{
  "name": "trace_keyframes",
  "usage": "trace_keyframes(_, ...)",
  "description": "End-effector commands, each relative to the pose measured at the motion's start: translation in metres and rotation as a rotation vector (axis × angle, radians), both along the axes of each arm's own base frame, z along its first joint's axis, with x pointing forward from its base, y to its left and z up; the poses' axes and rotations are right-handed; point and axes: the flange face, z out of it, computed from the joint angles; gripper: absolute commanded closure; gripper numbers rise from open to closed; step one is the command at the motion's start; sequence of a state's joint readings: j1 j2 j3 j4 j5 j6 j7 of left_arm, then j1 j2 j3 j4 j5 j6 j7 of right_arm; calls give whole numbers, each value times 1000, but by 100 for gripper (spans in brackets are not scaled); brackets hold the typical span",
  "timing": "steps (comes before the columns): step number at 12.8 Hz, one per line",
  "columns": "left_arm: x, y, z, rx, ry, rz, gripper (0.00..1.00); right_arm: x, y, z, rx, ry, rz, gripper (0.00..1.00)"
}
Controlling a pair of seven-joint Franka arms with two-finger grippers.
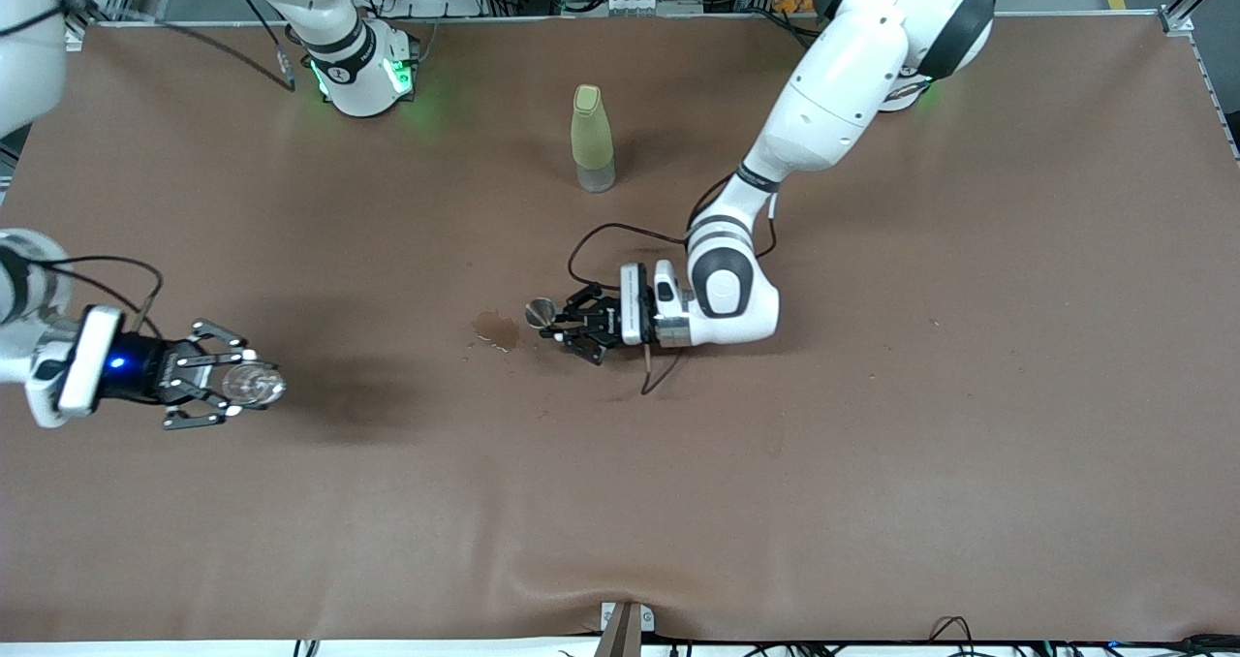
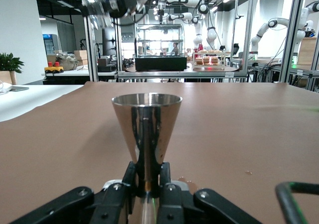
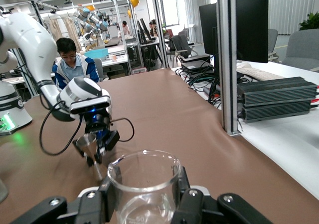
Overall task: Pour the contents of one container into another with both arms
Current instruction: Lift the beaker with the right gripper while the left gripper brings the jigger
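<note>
On the brown worktop [image 1: 872, 444], my left end effector [image 1: 567, 323] sits mid-table, pinching a steel jigger [image 2: 146, 129] at its waist; rigid, slick metal, I judge. Toward the right arm's end, the right end effector [image 1: 228, 386] clamps a fragile glass beaker [image 3: 144, 184].

Upright bottle [image 1: 593, 140] between the arms' bases
</note>
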State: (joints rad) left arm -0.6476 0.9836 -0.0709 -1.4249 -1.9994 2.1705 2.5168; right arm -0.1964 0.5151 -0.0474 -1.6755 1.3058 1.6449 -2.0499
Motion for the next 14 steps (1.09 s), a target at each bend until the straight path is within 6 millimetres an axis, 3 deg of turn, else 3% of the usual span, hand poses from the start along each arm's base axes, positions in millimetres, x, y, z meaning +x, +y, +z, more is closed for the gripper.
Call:
trace_keyframes(1, -1, -18, 5, 15, -14, 26, 100, -30, 55, -1, 47, 44, -20, 87)
trace_keyframes(3, -11, -28, 5, 24, -7, 29, 100, -48, 85, -11, 21, 69, -72, 87)
trace_keyframes(7, -10, -28, 5, 23, -8, 34, 100, -95, 161, -28, 90, 140, -138, 87)
trace_keyframes(11, -11, -28, 6, 24, -14, 32, 100, -128, 200, -37, 138, 200, -159, 87)
trace_keyframes(14, -11, -28, 5, 24, -15, 32, 100, -144, 212, -44, 147, 236, -148, 88)
